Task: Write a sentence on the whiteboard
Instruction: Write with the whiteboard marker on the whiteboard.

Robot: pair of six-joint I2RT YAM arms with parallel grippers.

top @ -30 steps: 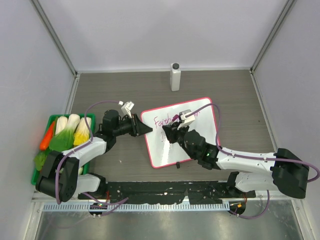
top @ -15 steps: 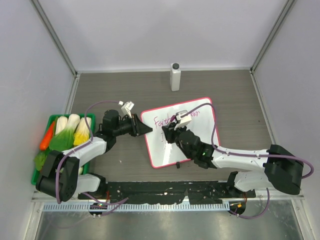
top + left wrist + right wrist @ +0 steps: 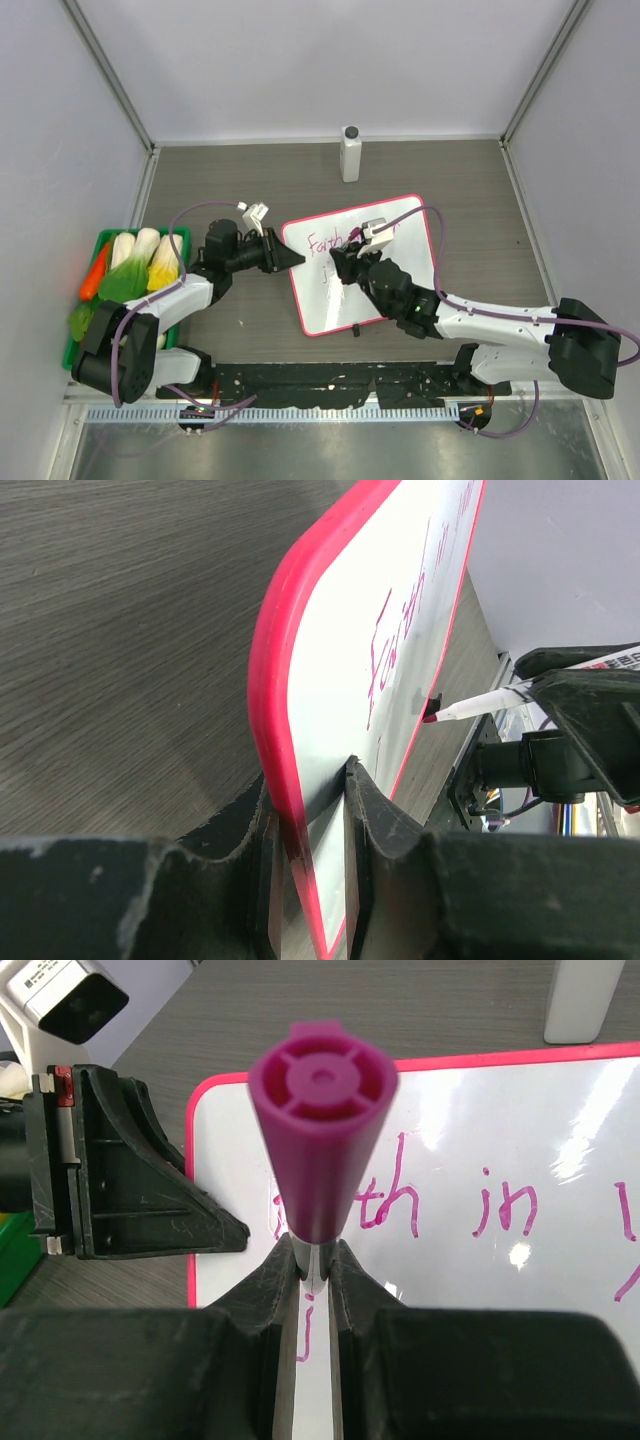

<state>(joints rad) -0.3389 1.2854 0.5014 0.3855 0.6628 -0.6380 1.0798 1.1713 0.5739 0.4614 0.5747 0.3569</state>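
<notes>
Above the grey wood-grain table [image 3: 200, 180] is the whiteboard [image 3: 312, 298], which is held up at a tilt with its pink-red frame running between the two sets of fingers: its left edge sits inside the left gripper [image 3: 292, 258], and its white face spreads out beneath and beyond the right gripper [image 3: 345, 265]. The left fingers [image 3: 372, 815] are pinched on that frame edge, one on each side of it, steadying the board. The right fingers [image 3: 345, 1275] are closed tight on the barrel of a magenta marker [image 3: 320, 1140], whose butt end rises above them toward the wrist camera while its tip points down past them and appears to meet the board. The sentence [image 3: 450, 1200] is part written: a first line in pink cursive lies just beyond the right fingertips, and a single stroke like a "j" shows directly under them, so the second line looks only just begun. The step in hand seems to be writing that second line; the next move calls for light, even tip pressure, a steady drag away from the left fingers, and a firm left clamp so the board does not slide.
</notes>
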